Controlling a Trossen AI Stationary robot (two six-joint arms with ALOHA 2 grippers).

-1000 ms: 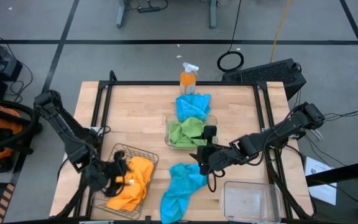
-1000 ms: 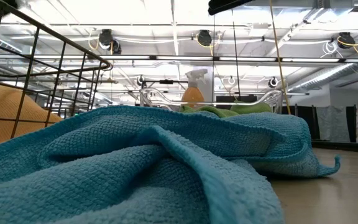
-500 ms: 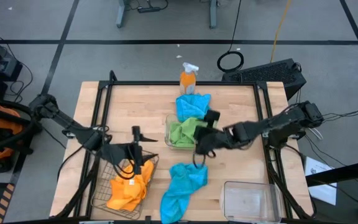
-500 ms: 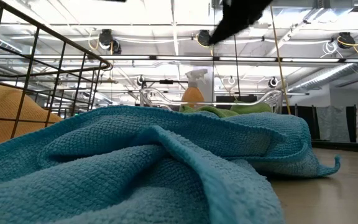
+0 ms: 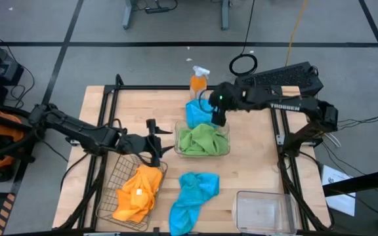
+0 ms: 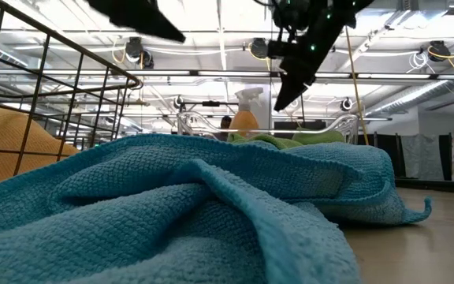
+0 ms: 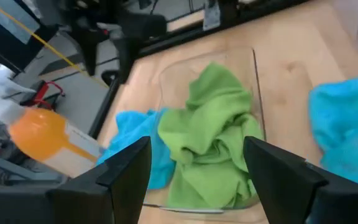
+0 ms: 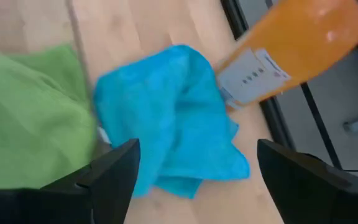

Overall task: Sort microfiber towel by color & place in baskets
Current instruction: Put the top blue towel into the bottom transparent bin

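Note:
One orange-yellow towel lies in the wire basket (image 5: 110, 196) at the near left. One green towel lies in a clear basket (image 5: 227, 145) at mid-table. One blue towel (image 5: 202, 111) lies on the table just beyond that basket. Another blue towel (image 5: 192, 196) lies spread near the front edge. My left gripper (image 5: 156, 141) hovers open between the wire basket and the green towel (image 7: 210, 149). My right gripper (image 5: 216, 115) hangs open above the far blue towel (image 8: 166, 130), pointing down at a slant.
An orange spray bottle (image 5: 199, 82) stands at the far edge, right behind the far blue towel. A second clear basket (image 5: 264, 210) sits at the near right. Black frame rails (image 5: 277, 111) run along the table's sides.
My left gripper has come up out of the wire basket, swung toward the table's right and turned to face the green towel. My right gripper has swept from over the near blue towel toward the far edge, ending above the far blue towel. The towels lie as before.

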